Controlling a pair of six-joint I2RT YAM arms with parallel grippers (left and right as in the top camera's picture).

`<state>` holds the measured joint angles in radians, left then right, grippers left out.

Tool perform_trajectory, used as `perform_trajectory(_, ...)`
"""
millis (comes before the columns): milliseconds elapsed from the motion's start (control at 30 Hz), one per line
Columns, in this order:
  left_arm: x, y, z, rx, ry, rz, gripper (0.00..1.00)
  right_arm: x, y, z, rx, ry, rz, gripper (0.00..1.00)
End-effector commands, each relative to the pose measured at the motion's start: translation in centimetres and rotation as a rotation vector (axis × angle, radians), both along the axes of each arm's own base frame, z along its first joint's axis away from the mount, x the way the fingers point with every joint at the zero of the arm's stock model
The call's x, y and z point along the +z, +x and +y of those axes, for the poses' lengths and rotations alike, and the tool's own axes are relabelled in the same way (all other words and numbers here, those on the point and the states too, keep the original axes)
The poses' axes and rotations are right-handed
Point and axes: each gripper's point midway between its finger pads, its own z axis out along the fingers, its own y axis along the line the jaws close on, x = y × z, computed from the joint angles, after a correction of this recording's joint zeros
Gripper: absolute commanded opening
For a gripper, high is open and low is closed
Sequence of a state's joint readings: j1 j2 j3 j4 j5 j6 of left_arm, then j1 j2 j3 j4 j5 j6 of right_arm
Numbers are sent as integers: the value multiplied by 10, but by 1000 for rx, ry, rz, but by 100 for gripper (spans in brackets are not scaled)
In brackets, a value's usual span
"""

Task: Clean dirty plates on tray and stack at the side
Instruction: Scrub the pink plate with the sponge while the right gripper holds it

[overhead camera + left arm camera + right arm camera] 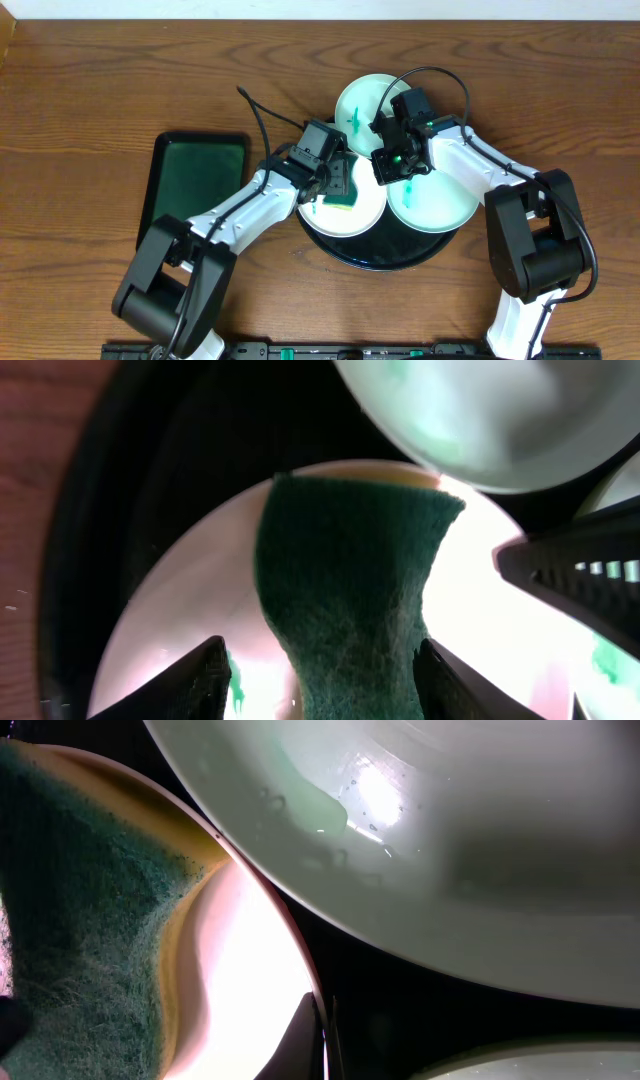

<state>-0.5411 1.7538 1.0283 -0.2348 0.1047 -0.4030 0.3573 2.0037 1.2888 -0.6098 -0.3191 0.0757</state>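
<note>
The round black tray [400, 258] holds three pale plates. My left gripper [338, 178] is part open over a green sponge [345, 190] on the front left plate [350, 220]. In the left wrist view the sponge [350, 580] lies on that plate [170, 620], beside a green smear [235, 680]. My right gripper [383, 172] is shut on the same plate's right rim, which shows in the right wrist view [322, 1030]. The back plate [362, 105] bears green smears. The right plate [440, 205] lies under my right arm.
A dark green rectangular tray [195, 190] lies on the wooden table to the left of the black tray. The two grippers are close together over the tray's middle. The back plate [450, 850] overhangs near my right gripper.
</note>
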Motion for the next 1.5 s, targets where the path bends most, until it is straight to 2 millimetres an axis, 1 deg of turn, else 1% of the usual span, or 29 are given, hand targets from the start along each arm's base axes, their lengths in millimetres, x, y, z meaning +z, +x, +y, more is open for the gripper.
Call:
perform_trajectory(0,3,-1,0,-13,36,-27,61,-15,-5,-4,-20,-30,28,1)
perform_trajectory(133,3,-15,-21,-73,30,-25,61,-15,-5,-1,-14,-28,21,1)
perform_trajectory(233,3,-22,-30,-101,42,-32,61,-15,-5,-1,-14,-28,21,1)
perform_trajectory(300,2,-21,-27,-80,74,-45,60,-15,-5,-1,-14,-28,22,1)
perform_trajectory(400,1,-15,-17,-40,124,-70,60,-15,-5,-2,-15,-29,25,1)
perform_trajectory(600,-3,-8,-4,2,191,-100,60,-16,-6,-2,-14,-30,28,1)
perform_trajectory(733,-9,-9,-5,-3,194,-88,60,-17,-8,-2,-14,-32,33,1)
perform_trajectory(833,-14,-13,-15,-35,150,-58,60,-17,-8,-2,-14,-32,32,1)
perform_trajectory(900,-14,-13,-18,-40,136,-59,59,-17,-8,-2,-14,-32,32,1)
perform_trajectory(933,-13,-12,-18,-39,135,-61,56,-17,-8,-2,-14,-32,33,1)
perform_trajectory(1000,-13,-12,-19,-39,134,-63,54,-17,-8,-2,-13,-32,32,1)
perform_trajectory(1100,-15,-13,-18,-40,138,-58,53,-17,-8,-2,-14,-32,33,1)
perform_trajectory(1167,-18,-13,-18,-40,141,-53,50,-17,-8,-2,-14,-32,33,1)
perform_trajectory(1233,-24,-14,-17,-41,151,-41,50,-17,-8,-2,-14,-32,32,1)
perform_trajectory(1367,-43,-18,-14,-44,180,-1,50,-17,-8,-2,-14,-32,33,1)
perform_trajectory(1400,-46,-19,-13,-45,185,4,49,-17,-8,-2,-14,-32,33,1)
perform_trajectory(1467,-48,-20,-12,-46,190,10,38,-17,-8,-2,-14,-32,33,1)
